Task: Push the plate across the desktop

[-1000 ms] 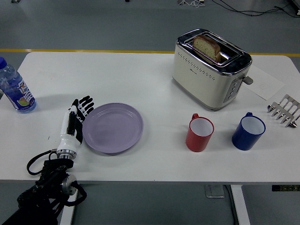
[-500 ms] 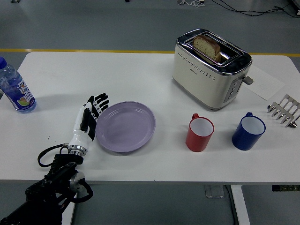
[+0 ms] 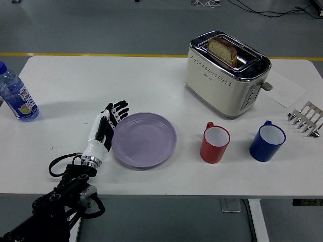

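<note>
The robot's left hand is on its side over the white surface, fingers spread apart, holding nothing, its edge against the left rim of a lilac plate. Beyond the plate from the hand stand a red mug and a blue mug, with a toaster farther back.

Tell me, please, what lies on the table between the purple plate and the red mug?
Nothing: in the head view, only bare white table separates the purple plate from the red mug.
</note>
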{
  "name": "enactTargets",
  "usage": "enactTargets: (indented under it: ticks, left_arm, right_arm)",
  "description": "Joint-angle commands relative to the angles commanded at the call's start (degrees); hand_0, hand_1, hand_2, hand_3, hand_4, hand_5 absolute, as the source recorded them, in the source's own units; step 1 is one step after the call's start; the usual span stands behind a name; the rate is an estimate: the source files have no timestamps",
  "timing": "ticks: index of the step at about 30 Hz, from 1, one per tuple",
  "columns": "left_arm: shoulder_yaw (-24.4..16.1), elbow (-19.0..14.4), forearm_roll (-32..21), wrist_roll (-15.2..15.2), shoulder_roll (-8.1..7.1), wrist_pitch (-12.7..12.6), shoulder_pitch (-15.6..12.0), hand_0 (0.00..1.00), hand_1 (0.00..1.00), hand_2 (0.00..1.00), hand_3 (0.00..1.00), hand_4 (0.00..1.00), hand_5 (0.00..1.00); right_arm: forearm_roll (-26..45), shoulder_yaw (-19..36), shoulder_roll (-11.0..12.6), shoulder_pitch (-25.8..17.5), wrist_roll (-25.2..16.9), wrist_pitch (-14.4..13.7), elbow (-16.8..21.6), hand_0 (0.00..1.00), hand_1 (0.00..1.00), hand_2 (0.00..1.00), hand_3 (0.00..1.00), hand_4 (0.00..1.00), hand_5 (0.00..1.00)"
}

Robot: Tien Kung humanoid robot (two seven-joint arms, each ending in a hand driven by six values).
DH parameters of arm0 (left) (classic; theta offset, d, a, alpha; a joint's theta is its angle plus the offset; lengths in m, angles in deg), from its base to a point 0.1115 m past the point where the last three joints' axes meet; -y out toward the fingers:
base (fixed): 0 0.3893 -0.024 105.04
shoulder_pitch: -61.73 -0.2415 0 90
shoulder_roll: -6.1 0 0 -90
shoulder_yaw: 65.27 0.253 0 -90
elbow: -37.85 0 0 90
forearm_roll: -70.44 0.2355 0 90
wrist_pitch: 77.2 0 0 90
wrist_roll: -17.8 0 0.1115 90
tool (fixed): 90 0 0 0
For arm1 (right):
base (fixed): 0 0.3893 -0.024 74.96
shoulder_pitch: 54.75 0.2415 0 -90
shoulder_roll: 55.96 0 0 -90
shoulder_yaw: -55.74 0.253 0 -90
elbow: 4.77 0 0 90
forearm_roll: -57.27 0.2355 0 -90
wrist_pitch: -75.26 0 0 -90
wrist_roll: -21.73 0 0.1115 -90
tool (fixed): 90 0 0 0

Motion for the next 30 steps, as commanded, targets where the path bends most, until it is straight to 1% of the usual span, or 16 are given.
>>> enactTargets:
  ticks: [4,8,12,15,17,18,21,23,24,25,27,29,30]
  left_arm:
    - [1.2,-0.59,-0.39,0.0,0.0,0.04,0.21,0.795,0.804,0.797,0.711,0.436,0.998]
    - [1.59,-1.25,-0.12,0.0,0.0,-0.04,0.23,0.795,0.804,0.798,0.71,0.432,0.998]
    - [0.34,-2.28,0.21,0.0,0.0,-0.45,-0.04,0.79,0.799,0.796,0.708,0.427,0.998]
    - [-1.68,-3.48,1.36,0.0,0.0,-1.18,-0.4,0.79,0.799,0.796,0.708,0.427,0.998]
    - [-3.78,-4.33,2.55,0.0,0.0,-1.81,-0.7,0.79,0.799,0.796,0.708,0.427,0.998]
    - [-5.19,-4.76,3.55,0.0,0.0,-2.09,-0.88,0.729,0.741,0.749,0.675,0.428,0.998]
    - [-8.99,-5.68,5.95,0.27,0.0,-2.23,-1.52,0.729,0.741,0.749,0.675,0.428,0.998]
    - [-12.37,-6.7,7.57,2.08,0.0,-2.08,-2.32,0.729,0.741,0.749,0.675,0.428,0.998]
    - [-13.75,-7.25,7.97,2.79,0.0,-2.04,-2.72,0.688,0.694,0.7,0.649,0.428,0.998]
    - [-15.81,-8.5,8.31,4.13,0.0,-1.98,-3.45,0.688,0.694,0.7,0.649,0.428,0.998]
    - [-19.36,-10.16,8.63,5.57,0.0,-1.83,-4.34,0.688,0.694,0.7,0.649,0.428,0.998]
    - [-22.16,-11.86,8.92,6.78,-0.62,-1.48,-5.28,0.688,0.694,0.7,0.649,0.428,0.998]
    - [-23.34,-12.79,9.09,7.45,-1.26,-1.25,-5.86,0.67,0.654,0.648,0.621,0.43,0.998]
  right_arm:
    - [0.05,-0.04,0.01,-0.02,-0.02,-0.01,0.0,0.606,0.516,0.58,0.577,0.365,0.262]
    - [-0.12,0.07,-0.01,-0.05,-0.01,0.0,0.0,0.607,0.516,0.58,0.578,0.367,0.263]
    - [0.25,-0.06,-0.05,-0.14,-0.05,-0.09,0.0,0.607,0.516,0.58,0.578,0.367,0.264]
    - [0.23,0.04,-0.08,-0.14,-0.03,-0.12,0.0,0.607,0.516,0.58,0.578,0.367,0.264]
    - [0.24,0.09,-0.1,-0.15,0.0,-0.12,0.0,0.607,0.516,0.58,0.578,0.367,0.264]
    - [0.33,0.08,-0.09,-0.11,0.0,-0.15,0.0,0.607,0.516,0.579,0.578,0.369,0.266]
    - [0.39,0.09,-0.08,-0.05,0.04,-0.16,0.0,0.607,0.516,0.579,0.578,0.369,0.266]
    - [0.32,0.19,-0.04,-0.06,0.06,-0.16,0.0,0.607,0.516,0.579,0.578,0.369,0.266]
    - [0.4,0.17,0.0,-0.09,0.05,-0.17,0.0,0.607,0.516,0.577,0.578,0.371,0.268]
    - [0.51,0.18,0.06,-0.15,0.04,-0.2,0.0,0.607,0.516,0.577,0.578,0.371,0.268]
    - [0.58,0.19,0.14,-0.22,0.01,-0.24,0.0,0.607,0.516,0.577,0.578,0.371,0.268]
    - [0.55,0.23,0.24,-0.28,-0.04,-0.27,0.0,0.607,0.516,0.577,0.578,0.371,0.268]
    - [0.48,0.31,0.29,-0.3,-0.06,-0.27,0.0,0.607,0.516,0.574,0.579,0.371,0.268]
